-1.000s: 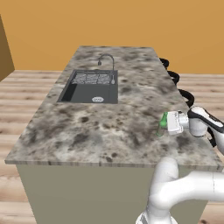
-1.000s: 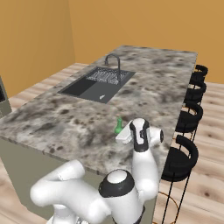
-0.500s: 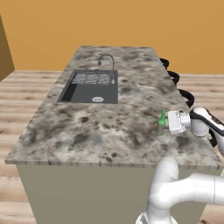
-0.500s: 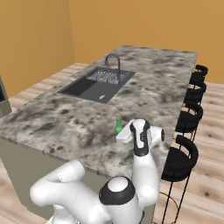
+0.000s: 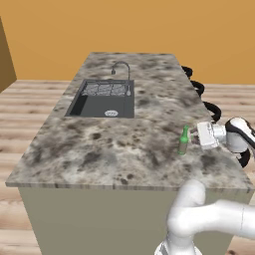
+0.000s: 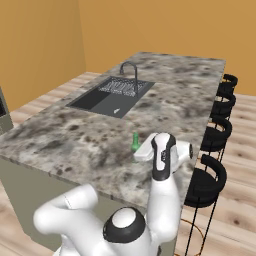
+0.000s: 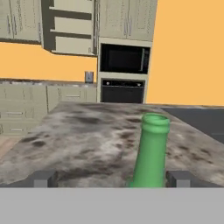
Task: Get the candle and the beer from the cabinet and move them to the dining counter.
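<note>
The beer (image 5: 184, 141) is a slim green bottle standing upright on the speckled granite dining counter (image 5: 114, 149), near its right edge. My gripper (image 5: 195, 137) sits level with the bottle's neck, just to its right, and is open. In the hand view the green neck (image 7: 151, 153) rises between the two dark fingertips (image 7: 43, 178), nearer the right one, with a gap on both sides. From the right base view the beer (image 6: 135, 142) stands just beyond the white hand (image 6: 145, 151). A wall cabinet (image 7: 70, 30) stands open far across the room. The candle is out of view.
A dark inset sink (image 5: 102, 99) with a curved faucet (image 5: 122, 69) lies in the counter's left half. Black stools (image 6: 219, 131) line the counter's right side. A built-in oven and microwave (image 7: 124, 74) stand beyond the counter, beside grey lower drawers (image 7: 26, 107).
The fingers have spread wide and let go of the beer, which stays standing on the counter. The hand has drawn back to the right, away from the bottle.
</note>
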